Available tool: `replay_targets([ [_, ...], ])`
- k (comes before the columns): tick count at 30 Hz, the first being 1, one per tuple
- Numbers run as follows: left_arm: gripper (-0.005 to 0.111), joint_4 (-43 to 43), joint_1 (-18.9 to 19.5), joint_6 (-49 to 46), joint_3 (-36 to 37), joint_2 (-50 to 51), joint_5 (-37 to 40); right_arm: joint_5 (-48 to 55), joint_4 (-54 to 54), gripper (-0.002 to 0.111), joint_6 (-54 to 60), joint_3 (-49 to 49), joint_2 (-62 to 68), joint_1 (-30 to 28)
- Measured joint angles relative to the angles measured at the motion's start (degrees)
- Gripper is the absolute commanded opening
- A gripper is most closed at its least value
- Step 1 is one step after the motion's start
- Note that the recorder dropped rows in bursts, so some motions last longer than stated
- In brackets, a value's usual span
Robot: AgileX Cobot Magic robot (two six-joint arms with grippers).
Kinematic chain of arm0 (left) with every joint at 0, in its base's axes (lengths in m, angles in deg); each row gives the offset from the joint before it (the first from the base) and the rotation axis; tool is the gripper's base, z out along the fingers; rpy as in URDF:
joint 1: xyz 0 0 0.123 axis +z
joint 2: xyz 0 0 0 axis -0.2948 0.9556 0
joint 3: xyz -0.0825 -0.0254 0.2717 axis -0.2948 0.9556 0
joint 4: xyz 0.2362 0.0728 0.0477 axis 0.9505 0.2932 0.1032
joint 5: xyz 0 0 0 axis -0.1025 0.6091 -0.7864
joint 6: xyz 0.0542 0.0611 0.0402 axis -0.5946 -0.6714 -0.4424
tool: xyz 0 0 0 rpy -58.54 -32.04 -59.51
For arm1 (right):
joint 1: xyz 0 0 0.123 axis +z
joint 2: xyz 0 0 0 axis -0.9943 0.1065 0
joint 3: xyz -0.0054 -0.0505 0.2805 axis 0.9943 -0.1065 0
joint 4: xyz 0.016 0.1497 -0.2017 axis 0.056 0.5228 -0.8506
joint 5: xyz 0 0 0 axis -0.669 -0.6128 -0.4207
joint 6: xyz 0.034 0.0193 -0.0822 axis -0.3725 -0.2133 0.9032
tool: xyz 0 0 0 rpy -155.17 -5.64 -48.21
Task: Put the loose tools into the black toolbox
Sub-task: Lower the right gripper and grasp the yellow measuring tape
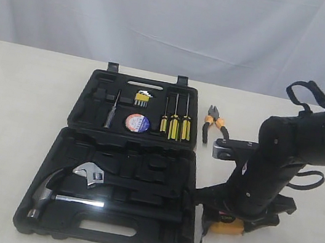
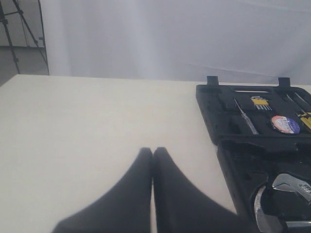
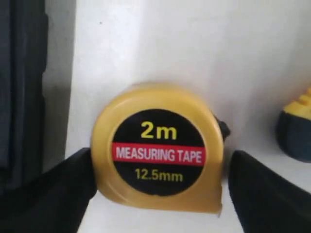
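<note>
Right gripper (image 3: 160,167) spread wide, fingers straddling the yellow tape measure (image 3: 158,150) without clamping it. The measure lies flat, label up, just beside the black toolbox (image 1: 68,143) at its near right corner. Farther back, the tape roll (image 1: 138,123) already sits inside the toolbox. The pliers (image 1: 215,123) are outside, by its far right edge, lying along that edge, nose pointing away.

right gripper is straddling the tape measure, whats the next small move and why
Probably close the right gripper on the yellow tape measure. The right wrist view shows it lying flat on the table with a finger on each side of its case, roughly centred. A sliver of table shows beside one finger, so the jaws are not yet clamped.
</note>
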Motion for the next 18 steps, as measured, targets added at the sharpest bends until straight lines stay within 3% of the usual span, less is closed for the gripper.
replay_targets([
  [3, 0.0, 0.0, 0.0, 0.0, 0.0, 0.0, 0.0, -0.7, 0.0, 0.062, 0.0, 0.0, 0.0, 0.0],
  [9, 0.0, 0.0, 0.0, 0.0, 0.0, 0.0, 0.0, -0.9, 0.0, 0.023, 0.0, 0.0, 0.0, 0.0],
  [11, 0.0, 0.0, 0.0, 0.0, 0.0, 0.0, 0.0, -0.9, -0.1, 0.016, 0.0, 0.0, 0.0, 0.0],
  [18, 0.0, 0.0, 0.0, 0.0, 0.0, 0.0, 0.0, 5.4, -0.2, 0.014, 0.5, 2.5, -3.7, 0.0],
])
